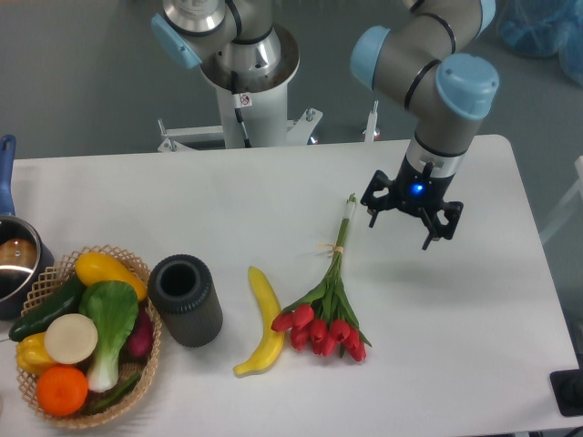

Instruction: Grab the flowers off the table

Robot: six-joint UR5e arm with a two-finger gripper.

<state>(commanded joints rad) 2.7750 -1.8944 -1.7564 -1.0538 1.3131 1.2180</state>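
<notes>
The flowers point(324, 309) lie on the white table point(474, 309): a bunch of red tulip buds at the near end, green leaves, and thin tied stems running up to the far end near the gripper. My gripper point(402, 227) hangs above the table just right of the stem tips. Its fingers are spread apart and hold nothing. It is not touching the flowers.
A yellow banana point(262, 322) lies left of the flowers. A dark cylindrical cup point(185, 299) stands left of it. A wicker basket point(84, 337) of vegetables sits at the front left. A pot point(13, 259) is at the left edge. The robot base point(244, 82) stands behind the table.
</notes>
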